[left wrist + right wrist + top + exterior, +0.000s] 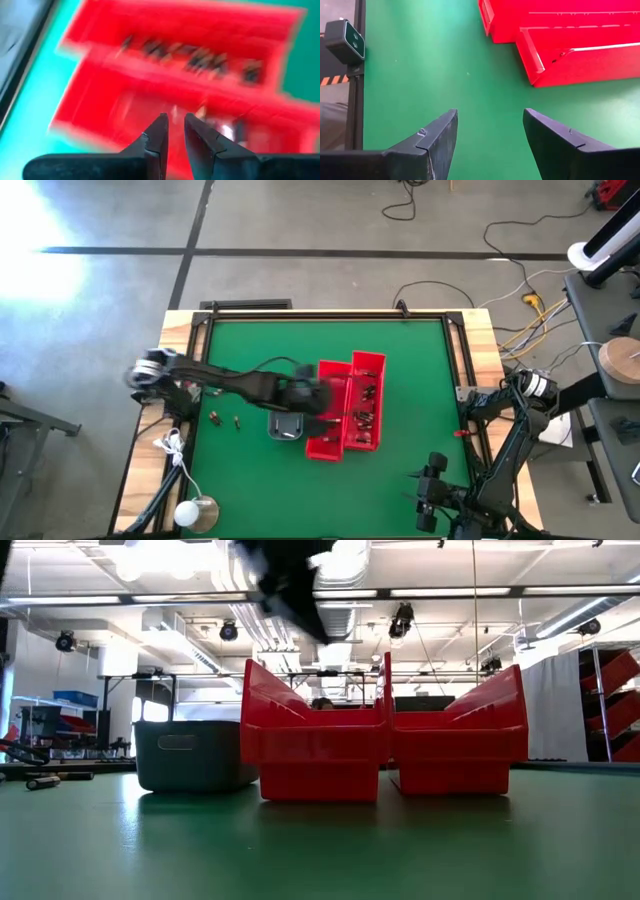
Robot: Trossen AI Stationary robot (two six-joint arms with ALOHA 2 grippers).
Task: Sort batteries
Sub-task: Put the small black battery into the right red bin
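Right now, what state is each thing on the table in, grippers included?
Left gripper: over the red bins, fingers nearly together, nothing visible between them.
Right gripper: open, empty, waiting at the table's right near corner.
Left red bin: upright, touching the other bin.
Right red bin: upright, batteries inside.
Grey tray: upright beside the bins.
Loose batteries: lying on the mat.

Workshop: exposed ceiling ducts (290, 630), cables (520, 280)

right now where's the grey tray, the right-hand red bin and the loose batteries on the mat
grey tray (190, 755): low view, its front wall.
right-hand red bin (367, 360): high view, its far rim.
loose batteries (214, 418): high view, on the one farthest left.
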